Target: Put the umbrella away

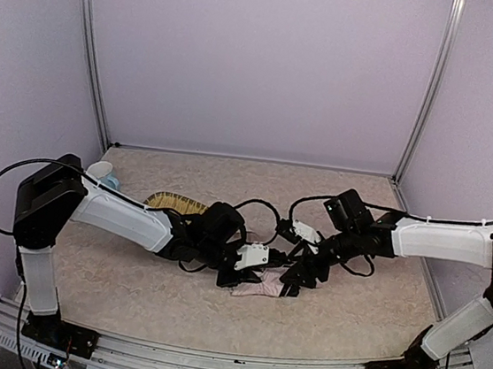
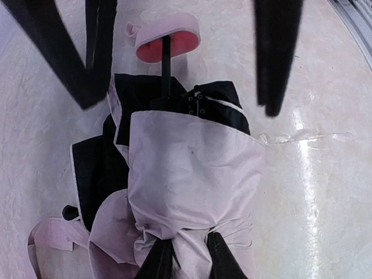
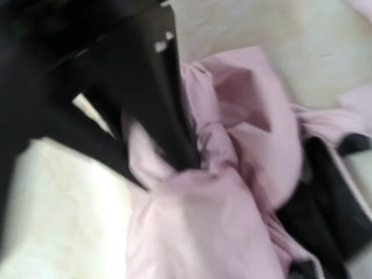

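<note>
Where the two arms meet at the middle of the counter [image 1: 126,300], the umbrella [image 1: 257,285] lies as a loose, crumpled bundle of pale pink fabric. From above, both arms reach inward and low. The left claw [image 1: 232,277] is at the bundle's left side and the right claw [image 1: 294,283] at its right side, so little of the umbrella shows between them.

The left wrist camera looks down on the umbrella [image 2: 192,174], where black lining shows among the pink folds. At the top of that view the small pale pink handle [image 2: 167,36] sits on a thin black shaft [image 2: 165,67], with a little strap loop beside it. The right claw [image 2: 179,109] is spread wide. Its two dark fingers [image 2: 87,58] are blurred and close to the lens, one on each side of the handle end, and no contact with the fabric can be seen. At the bottom of the view the left claw [image 2: 188,251] has its two fingers drawn narrow, pinching a gathered bunch of pink fabric between them.

The right wrist camera is blurred. It shows one dark finger [image 3: 168,104] pressed into the umbrella's pink folds [image 3: 221,192].

Behind the left arm, well apart from the umbrella, a woven yellow tray [image 1: 178,202] lies on the counter.
</note>
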{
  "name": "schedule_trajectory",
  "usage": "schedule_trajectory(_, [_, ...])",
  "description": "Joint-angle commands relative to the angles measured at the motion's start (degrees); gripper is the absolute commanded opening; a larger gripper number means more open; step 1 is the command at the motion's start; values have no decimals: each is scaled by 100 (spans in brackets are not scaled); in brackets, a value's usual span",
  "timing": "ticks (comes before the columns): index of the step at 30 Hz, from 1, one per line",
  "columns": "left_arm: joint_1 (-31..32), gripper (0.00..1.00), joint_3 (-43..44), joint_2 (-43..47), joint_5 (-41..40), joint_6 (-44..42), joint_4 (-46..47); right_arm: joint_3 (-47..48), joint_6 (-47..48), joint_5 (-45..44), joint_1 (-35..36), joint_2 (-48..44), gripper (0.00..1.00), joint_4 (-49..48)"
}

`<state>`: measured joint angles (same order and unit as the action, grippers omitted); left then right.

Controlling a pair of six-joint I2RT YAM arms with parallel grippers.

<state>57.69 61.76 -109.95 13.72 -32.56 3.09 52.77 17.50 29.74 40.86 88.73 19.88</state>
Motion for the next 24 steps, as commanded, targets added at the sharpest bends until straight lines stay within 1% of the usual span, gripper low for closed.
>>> schedule_trajectory(1, [-267,19,94,-776,656,443,-1757,-936,319,-1234,412,-974,76,-985])
schedule_trajectory(3, [-401,19,283,-960,1025,503,-1951,-1426,683,-1771,849,-1381,80,-1509])
schedule_trajectory(5, [-536,19,498,-1183,1368,580,-2212,-1780,1050,-2236,1209,-1599,84,-2049])
schedule_trajectory(8, [-654,18,764,-1482,1645,615,-2600,-1835,1443,-2658,1429,-1422,88,-2464])
schedule_trajectory(12, [-758,19,1031,-1802,2080,567,-3042,-1393,1884,-2727,1514,-659,89,-2195])
schedule_trajectory(15, [-811,19,1143,-1954,2242,612,-3172,-1224,2115,-3068,1577,-113,87,-2090])
schedule_trajectory(17, [-821,19,1191,-2009,2287,593,-3237,-1138,2222,-3092,1576,129,87,-2005])
schedule_trajectory(21, [-830,19,1280,-2085,2444,433,-3435,-988,2248,-3314,1575,538,83,-1986])
schedule_trajectory(24, [-830,18,1377,-2147,2592,271,-3632,-827,2172,-3725,1586,846,81,-1893])
